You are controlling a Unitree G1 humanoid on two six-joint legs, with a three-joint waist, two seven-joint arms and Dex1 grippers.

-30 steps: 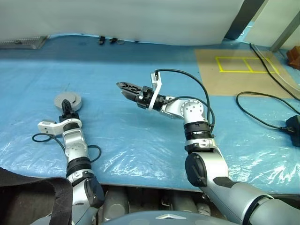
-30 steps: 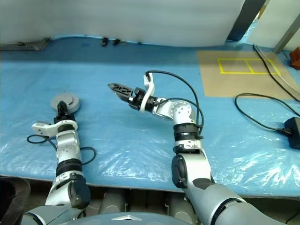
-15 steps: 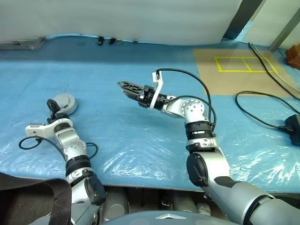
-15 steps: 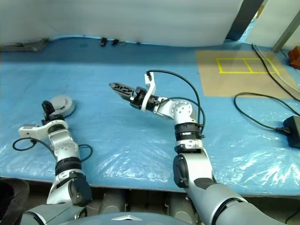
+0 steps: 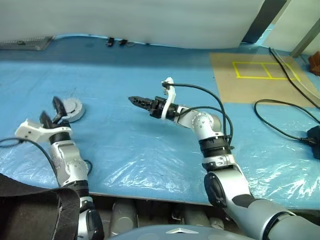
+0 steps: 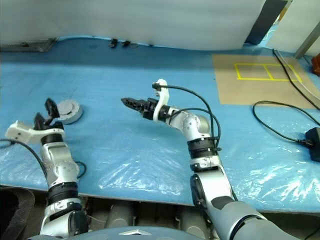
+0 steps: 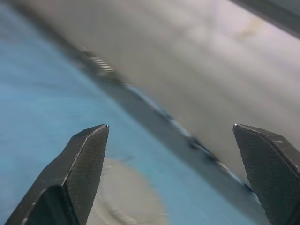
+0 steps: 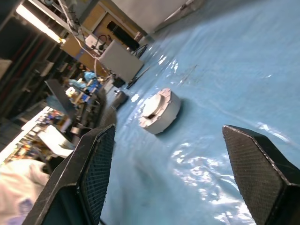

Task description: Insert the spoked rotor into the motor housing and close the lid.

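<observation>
Left eye view: the left pincer (image 5: 52, 112) is raised at the near left of the counter (image 5: 125, 145), its two black fingers (image 5: 58, 106) spread wide with nothing between them. Just beyond its tips, lying flat on the blue plastic sheet (image 5: 150, 160) that covers the counter, is one round silver-grey assembly, the motor housing (image 5: 73, 110) with the lid (image 6: 68, 106) closed on top of it; its plain grey face points up. The spoked rotor cannot be seen, so whether it sits inside cannot be told. In the left wrist view the same grey disc is a blur between the widely parted fingertips (image 7: 89, 154).

The right pincer (image 5: 139, 101) hangs over the middle of the counter, well apart from the housing and pointing toward it, open and empty; the right wrist view shows the closed housing (image 8: 159, 112) lying on the sheet between its separated fingers (image 8: 101, 159).

No brand name, label or legible writing shows on the housing, the lid or the arms. The only marking is a rectangle of yellow tape (image 5: 260, 70), split into two boxes, on one brown mat (image 5: 240, 90) at the far right. Count: two pincers, one closed housing, one black cable (image 5: 285, 107) trailing to a dark plug (image 5: 314, 135) at the right edge.
</observation>
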